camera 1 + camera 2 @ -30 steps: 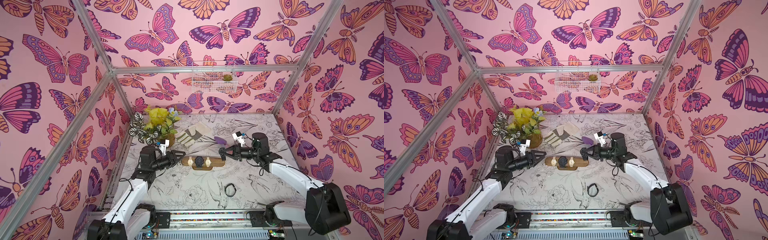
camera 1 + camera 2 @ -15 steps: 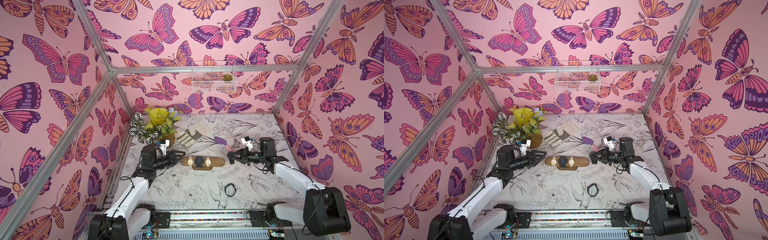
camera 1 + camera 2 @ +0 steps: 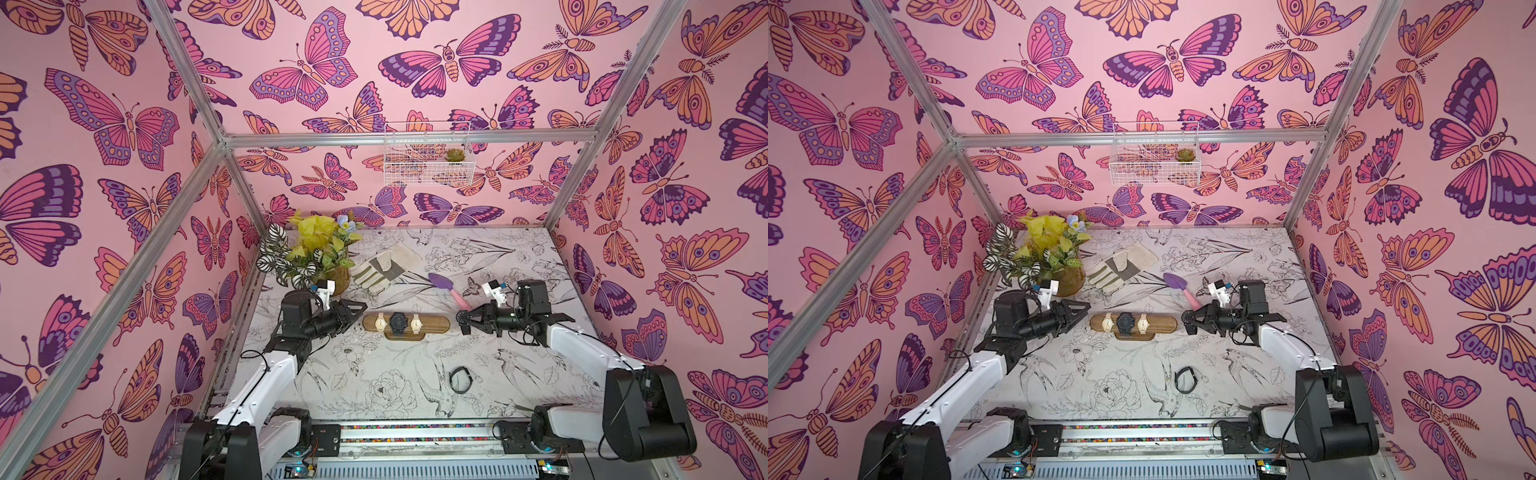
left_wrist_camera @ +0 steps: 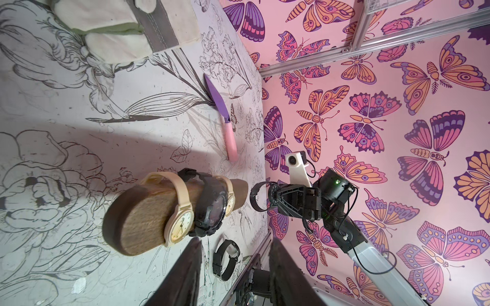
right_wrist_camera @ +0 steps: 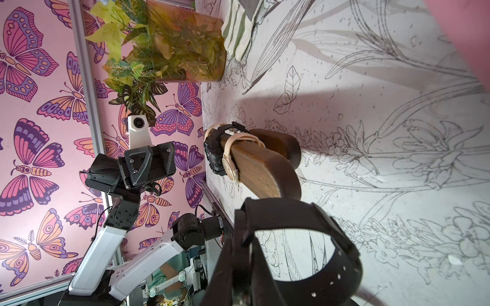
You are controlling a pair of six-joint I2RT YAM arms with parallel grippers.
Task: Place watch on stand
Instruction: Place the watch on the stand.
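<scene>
**Figure: approach to the stand, seen in a top view and from the wrists.** The right claw (image 3: 461,324) was pressed together on the strap of the watch (image 5: 291,212). The watch hung as an open loop just off the right end of the stand (image 3: 436,323), apart from it. Pinching one side of the band left the loop's mouth free and facing the bar's rounded end, presumably so that it could be slid on lengthwise. The bar carried two beige watches (image 3: 379,322) and a middle watch (image 3: 398,321), black, which left its right end bare for a newcomer. The left claw (image 3: 359,309), jaws spread and empty, stood just beside the bar's left end, probably placed to brace the stand against the push. A spare watch (image 3: 459,379) lay on the table (image 3: 374,365), well apart from the stand.
</scene>
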